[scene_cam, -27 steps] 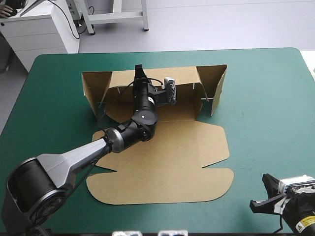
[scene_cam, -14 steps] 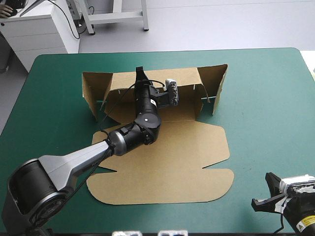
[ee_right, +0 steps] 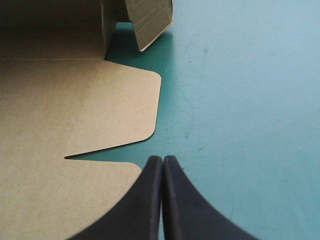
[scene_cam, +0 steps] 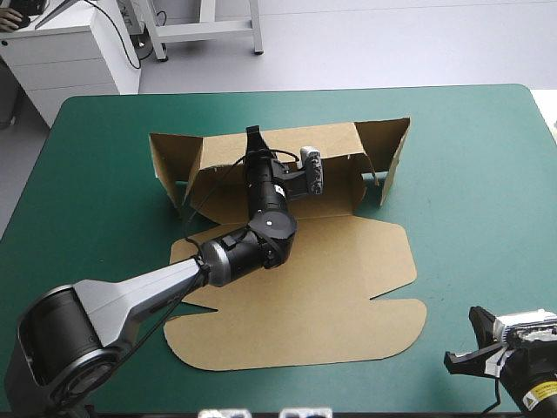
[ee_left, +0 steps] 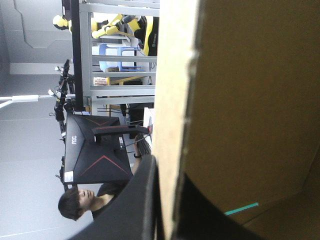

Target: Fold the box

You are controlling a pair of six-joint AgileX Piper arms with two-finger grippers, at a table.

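Left claw (scene_cam: 254, 133) grips the top edge of the box's (scene_cam: 331, 261) raised back wall, at 12 o'clock. Box sits mid-table, lid flat toward 6 o'clock. Right claw (ee_right: 162, 159) is closed, near the lid's 5 o'clock corner. Teal-green table top lies open at 3 o'clock.

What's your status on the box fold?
Left hand shut on the box, far wall. Right hand shut, parked off its near right corner. Walls up, lid flat. No obstruction seen.
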